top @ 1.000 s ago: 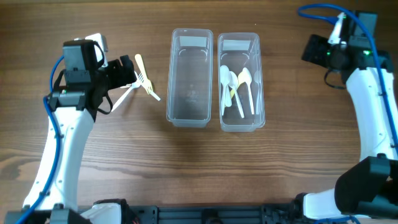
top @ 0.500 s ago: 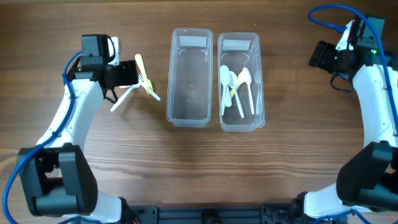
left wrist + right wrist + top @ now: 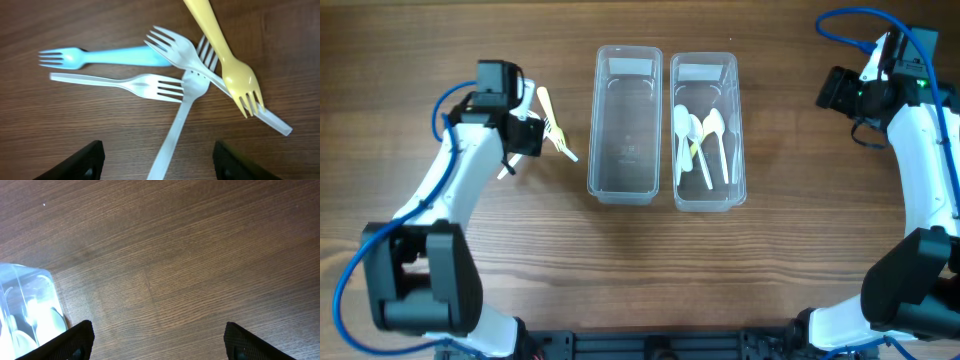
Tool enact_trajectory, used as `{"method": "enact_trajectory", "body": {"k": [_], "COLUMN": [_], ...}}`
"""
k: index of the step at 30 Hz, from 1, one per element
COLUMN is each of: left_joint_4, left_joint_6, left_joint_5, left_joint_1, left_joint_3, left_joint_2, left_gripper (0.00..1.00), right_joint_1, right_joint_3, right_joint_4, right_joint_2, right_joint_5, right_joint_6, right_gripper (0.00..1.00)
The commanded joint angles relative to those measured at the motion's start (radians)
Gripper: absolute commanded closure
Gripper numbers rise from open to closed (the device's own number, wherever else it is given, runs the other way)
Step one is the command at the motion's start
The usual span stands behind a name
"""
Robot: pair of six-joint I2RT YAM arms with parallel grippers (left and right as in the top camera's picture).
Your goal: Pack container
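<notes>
Two clear containers stand side by side mid-table: the left one point(image 3: 625, 125) is empty, the right one point(image 3: 708, 130) holds several spoons point(image 3: 698, 135). A pile of plastic forks lies left of them point(image 3: 552, 125). In the left wrist view I see a yellow fork point(image 3: 225, 55), a blue fork point(image 3: 107, 56) and three white forks point(image 3: 135, 84). My left gripper point(image 3: 157, 162) is open and hovers over the pile, a white fork handle point(image 3: 170, 145) between its fingers. My right gripper point(image 3: 159, 342) is open and empty over bare table at the far right.
The right container's corner point(image 3: 27, 305) shows at the left edge of the right wrist view. The right arm point(image 3: 910, 110) stands at the table's right edge. Bare wooden table point(image 3: 640, 270) stretches in front of the containers.
My left gripper has come down over the fork pile. The right arm shifted slightly right a second ago and has since held still.
</notes>
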Motion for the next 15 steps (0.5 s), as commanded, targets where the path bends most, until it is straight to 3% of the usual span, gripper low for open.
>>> {"method": "enact_trajectory", "body": {"k": [1, 11, 15], "left_joint_4": [-0.011, -0.008, -0.008], "left_joint_6": [0.032, 0.028, 0.028], "left_joint_5": [-0.085, -0.090, -0.060], "left_joint_1": [-0.023, -0.022, -0.021], "left_joint_3": [0.007, 0.007, 0.006], "left_joint_2": [0.101, 0.133, 0.136], "left_gripper": [0.40, 0.45, 0.56], "right_joint_1": [0.002, 0.002, 0.002], "right_joint_3": [-0.004, -0.004, -0.004], "right_joint_4": [-0.006, -0.009, -0.011], "right_joint_2": [0.013, 0.013, 0.013], "right_joint_5": [-0.016, -0.016, -0.016], "right_joint_6": [0.003, 0.003, 0.002], "right_gripper": [0.17, 0.17, 0.17]}}
